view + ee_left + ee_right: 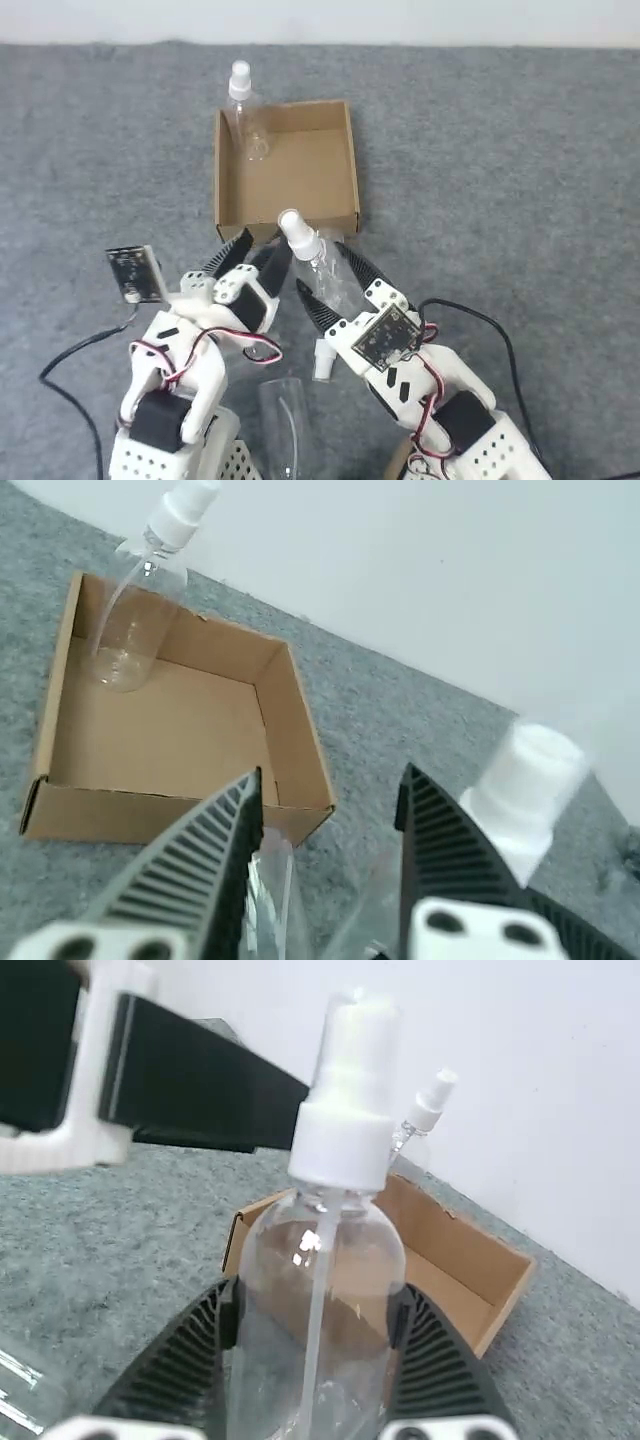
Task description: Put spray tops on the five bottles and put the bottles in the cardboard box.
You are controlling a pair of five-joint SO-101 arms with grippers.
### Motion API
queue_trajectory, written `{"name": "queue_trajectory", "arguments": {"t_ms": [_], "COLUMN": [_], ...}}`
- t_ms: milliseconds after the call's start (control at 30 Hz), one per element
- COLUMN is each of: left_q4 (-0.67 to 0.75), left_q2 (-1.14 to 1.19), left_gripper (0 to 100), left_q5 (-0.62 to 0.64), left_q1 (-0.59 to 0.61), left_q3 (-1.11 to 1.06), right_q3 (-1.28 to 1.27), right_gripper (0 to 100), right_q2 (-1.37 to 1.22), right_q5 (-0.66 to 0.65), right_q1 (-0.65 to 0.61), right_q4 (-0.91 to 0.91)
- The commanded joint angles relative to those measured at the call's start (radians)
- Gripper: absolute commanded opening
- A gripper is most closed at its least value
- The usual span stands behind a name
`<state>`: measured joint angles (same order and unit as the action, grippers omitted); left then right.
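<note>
My right pincer was clamped on the capped bottle, held just short of the cardboard box's near wall, and I judged its smooth body could slip or clip that wall on entry, toppling the second bottle in the far-left corner.

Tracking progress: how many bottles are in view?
3. Boxed bottle stands in a far corner of the cardboard box; held bottle in the right end effector; third bottle, bottom of the high view. Others may be hidden.
</note>
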<state>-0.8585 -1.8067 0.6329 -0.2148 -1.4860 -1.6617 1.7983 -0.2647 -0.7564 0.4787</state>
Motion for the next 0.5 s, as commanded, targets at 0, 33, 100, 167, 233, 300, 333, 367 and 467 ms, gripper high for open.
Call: {"name": "queue_trajectory", "arguments": {"t_ms": [0,33,100,167,233,300,333,367,467], "left_q4": [-0.035,-0.043,-0.052,-0.06,-0.063,-0.064,-0.064,-0.064,-0.091], "left_q2": [-0.018,-0.018,-0.018,-0.018,-0.018,-0.018,-0.018,-0.018,-0.018], "left_gripper": [21,21,21,21,21,21,21,21,21], "left_q5": [-0.057,-0.058,-0.058,-0.06,-0.06,-0.06,-0.06,-0.061,-0.101], "left_q1": [-0.087,-0.101,-0.121,-0.126,-0.127,-0.127,-0.129,-0.129,-0.155], "left_q3": [0.012,0.013,0.013,0.013,0.013,0.013,0.013,0.013,0.013], "right_q3": [-0.02,-0.02,-0.02,-0.02,-0.021,-0.021,-0.021,-0.021,-0.021], "right_gripper": [0.7,0.7,0.7,0.7,0.7,0.7,0.7,0.7,0.7], "right_q2": [0.013,0.013,0.013,0.012,0.01,0.007,0.005,0.005,0.002], "right_q5": [0.009,0.009,0.009,0.009,0.009,0.009,0.009,0.009,0.009], "right_q1": [-0.018,-0.018,-0.018,-0.018,-0.018,-0.018,-0.018,-0.016,-0.016], "right_q4": [0.01,0.01,0.012,0.012,0.012,0.012,0.012,0.012,0.012]}}
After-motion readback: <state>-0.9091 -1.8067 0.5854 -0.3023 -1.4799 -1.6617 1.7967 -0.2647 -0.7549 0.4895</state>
